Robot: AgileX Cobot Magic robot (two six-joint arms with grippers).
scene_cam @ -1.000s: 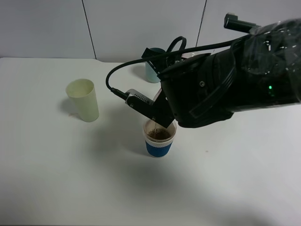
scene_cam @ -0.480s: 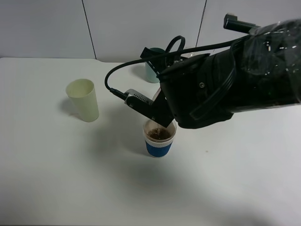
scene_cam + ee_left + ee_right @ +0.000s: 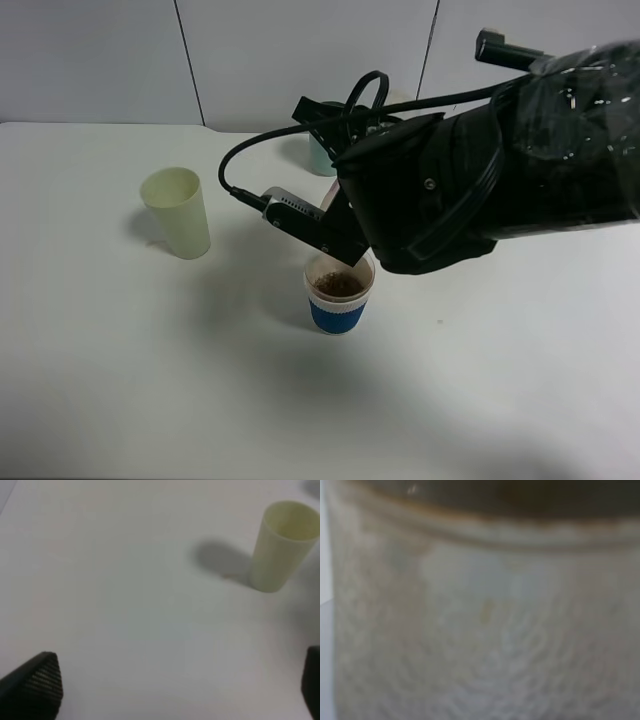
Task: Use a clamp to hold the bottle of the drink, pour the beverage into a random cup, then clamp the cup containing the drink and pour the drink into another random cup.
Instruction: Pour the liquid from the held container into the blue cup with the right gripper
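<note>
The right end effector (image 3: 338, 245) is closed on the bottle (image 3: 480, 630) and holds it just above the blue-sleeved cup (image 3: 338, 314), which has brown beverage (image 3: 340, 286) inside. The bottle surface is too blurred to read any label. The left end effector (image 3: 172, 687) stands wide above the tabletop (image 3: 100, 580), near the pale yellow-green tumbler (image 3: 280, 550).

Short cup (image 3: 338, 303) central, tall tumbler (image 3: 177, 212) to its left, another tumbler (image 3: 320, 158) behind
</note>
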